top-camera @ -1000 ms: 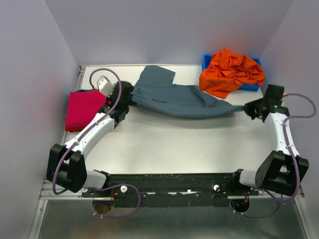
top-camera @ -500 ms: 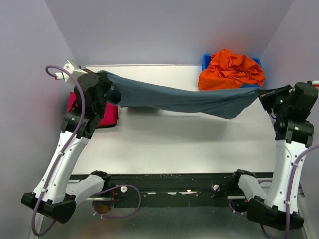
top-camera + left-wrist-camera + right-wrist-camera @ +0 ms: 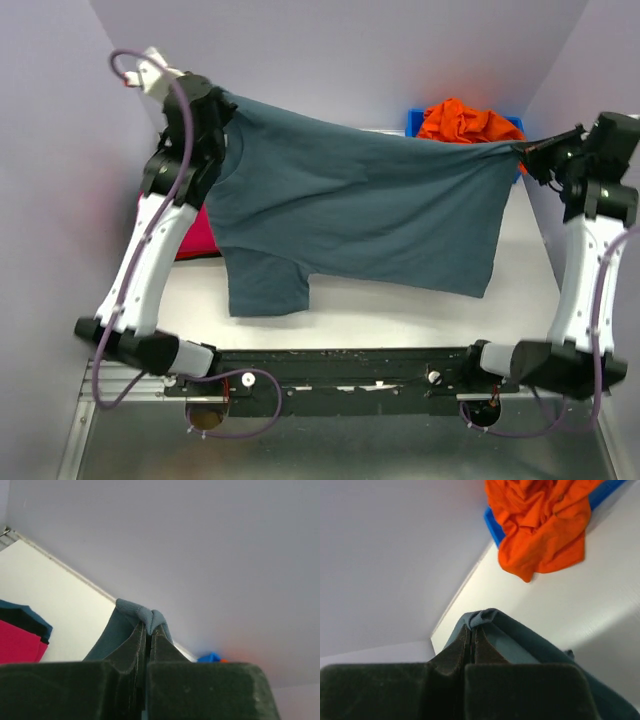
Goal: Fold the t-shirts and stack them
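slate grey-blue t-shirt (image 3: pixel 360 210) hangs spread like a sheet between the two grippers. its long axis runs straight from one gripper to the other, the upper edge pulled taut with a slight sag. one sleeve droops lowest at the end under the left gripper (image 3: pixel 148 630). whether the lower edge touches the table (image 3: pixel 400 312) cannot be told.

left gripper — fingers pressed together, pinching a bunched fold of the shirt's upper edge. right gripper (image 3: pixel 471 630) — likewise clamped on the opposite corner.

just beyond the right gripper, the orange t-shirt (image 3: pixel 465 122) lies crumpled in the blue bin (image 3: pixel 414 120). below the left gripper, the magenta-red t-shirt (image 3: pixel 197 238) lies on the table, partly hidden.
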